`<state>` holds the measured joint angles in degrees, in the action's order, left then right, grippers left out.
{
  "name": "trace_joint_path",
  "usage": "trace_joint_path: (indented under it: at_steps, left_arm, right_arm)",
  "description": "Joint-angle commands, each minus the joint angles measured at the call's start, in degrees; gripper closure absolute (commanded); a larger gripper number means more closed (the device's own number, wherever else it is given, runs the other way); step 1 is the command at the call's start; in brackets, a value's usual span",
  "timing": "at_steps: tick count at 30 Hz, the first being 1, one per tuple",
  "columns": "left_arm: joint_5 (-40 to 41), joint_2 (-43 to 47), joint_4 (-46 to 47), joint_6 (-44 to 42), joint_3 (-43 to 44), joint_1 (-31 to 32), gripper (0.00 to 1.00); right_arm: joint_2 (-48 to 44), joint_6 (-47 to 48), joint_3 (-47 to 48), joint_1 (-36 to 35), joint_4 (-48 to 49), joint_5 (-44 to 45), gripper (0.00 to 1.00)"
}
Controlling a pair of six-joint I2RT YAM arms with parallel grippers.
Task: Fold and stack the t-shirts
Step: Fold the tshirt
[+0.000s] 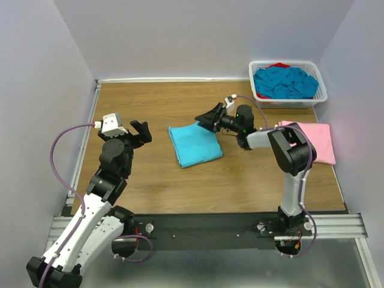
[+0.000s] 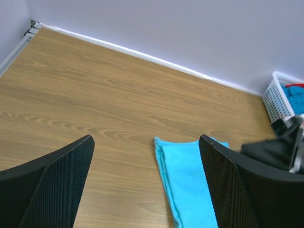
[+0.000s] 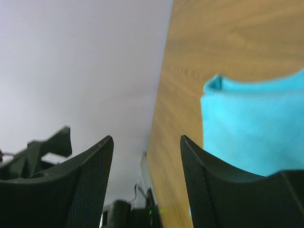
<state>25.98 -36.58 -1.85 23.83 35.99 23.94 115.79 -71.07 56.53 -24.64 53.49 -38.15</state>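
Both jaws gape empty; right arm (image 1: 291, 153) hides folded turquoise shirt (image 1: 193, 147) corner.

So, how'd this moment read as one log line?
turquoise t-shirt: folded flat | left gripper: open, empty | right gripper: open, at shirt corner | pink t-shirt: folded, right

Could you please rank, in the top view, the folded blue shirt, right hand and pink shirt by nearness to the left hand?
1. Folded blue shirt, centre.
2. Right hand, at its far corner.
3. Pink shirt, far right.
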Motion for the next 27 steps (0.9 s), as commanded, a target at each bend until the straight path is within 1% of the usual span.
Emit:
trace_joint_path:
  at_steps: [1,7,11,14,15,18,21,22,23,24,25,26,27]
  left_arm:
    - [-1.4,0.0,2.7,-2.9,-1.2,-0.4,0.01]
    - [-3.1,-0.6,3.4,-5.6,-1.7,-0.4,0.01]
    - [-5.6,-0.3,4.6,-7.4,-2.3,-0.4,0.01]
    - [-7.7,-0.5,5.7,-8.2,-2.9,-0.4,0.02]
    - [-9.6,-0.7,6.1,-8.8,-2.9,-0.4,0.02]
    - [-14.2,-3.1,7.0,-9.4,-3.2,-0.4,0.02]
    - [-18.6,-7.9,7.0,-9.7,-2.2,0.0,0.01]
    - [-19.1,-9.3,7.0,-9.7,-1.7,1.4,0.01]
    - [-19.6,-12.3,6.8,-9.9,-0.7,2.6,0.02]
    - [-19.6,-13.8,6.4,-10.0,0.1,4.4,0.02]
    - [-18.2,-15.4,5.9,-10.0,2.0,8.3,0.01]
    - [-16.1,-18.5,5.6,-10.5,3.0,10.9,0.02]
    - [-16.0,-20.3,5.5,-10.7,4.2,13.2,0.02]
  right_arm:
    - [6.3,1.8,5.9,2.0,-3.9,5.5,0.34]
    - [15.3,1.7,11.6,2.1,-5.2,11.7,0.34]
    - [19.7,0.8,14.2,2.8,-5.2,12.1,0.34]
    - [18.5,1.5,14.7,3.2,-5.3,10.8,0.34]
    - [17.5,2.1,14.6,3.4,-5.4,9.5,0.34]
    - [11.3,5.3,12.5,3.4,-7.4,7.7,0.34]
    - [3.0,10.9,10.4,3.9,-14.5,7.8,0.34]
    - [1.0,14.5,9.4,4.1,-17.0,8.4,0.34]
    - [-3.2,16.6,8.3,4.7,-23.4,10.3,0.33]
    - [-5.0,19.3,8.2,5.0,-27.5,11.6,0.32]
    - [-6.8,25.0,8.3,5.2,-32.4,13.8,0.32]
    - [-10.4,27.7,8.7,5.4,-41.5,19.3,0.3]
    - [-11.9,29.9,8.4,5.7,-44.8,19.3,0.29]
